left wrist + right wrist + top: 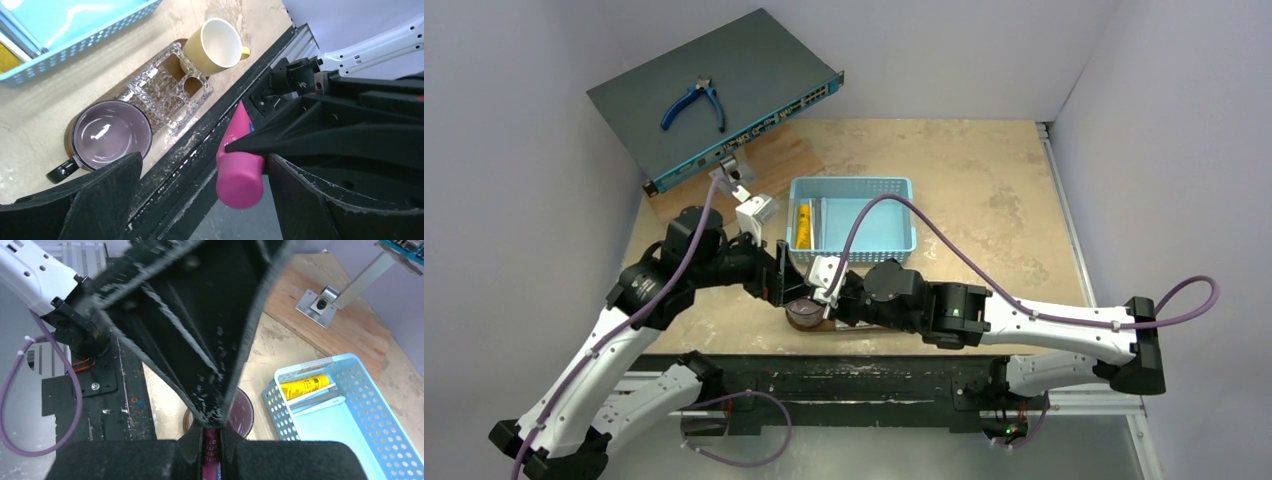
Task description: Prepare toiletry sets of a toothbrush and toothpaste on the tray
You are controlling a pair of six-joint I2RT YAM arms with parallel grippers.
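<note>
My right gripper (pixel 212 434) is shut on the magenta-pink toothpaste (pixel 240 167), holding it over the table's near edge. The tube's cap end sits between the wide-apart fingers of my open left gripper (pixel 205 165), which do not touch it. Both grippers meet above the left end of the dark-brown tray (pixel 68 145). A yellow toothpaste (pixel 305 386) and a pale toothbrush (pixel 320 402) lie in the blue basket (pixel 894 215) behind the tray. In the top view the arms hide most of the tray.
On the tray stand a purple mug (pixel 111 134), a clear glass holder (pixel 170 87) and a yellow mug (pixel 220 45). A grey network switch (pixel 754 70) with blue pliers (pixel 694 103) is propped at the back left. A black frame rail (pixel 844 375) runs along the near edge.
</note>
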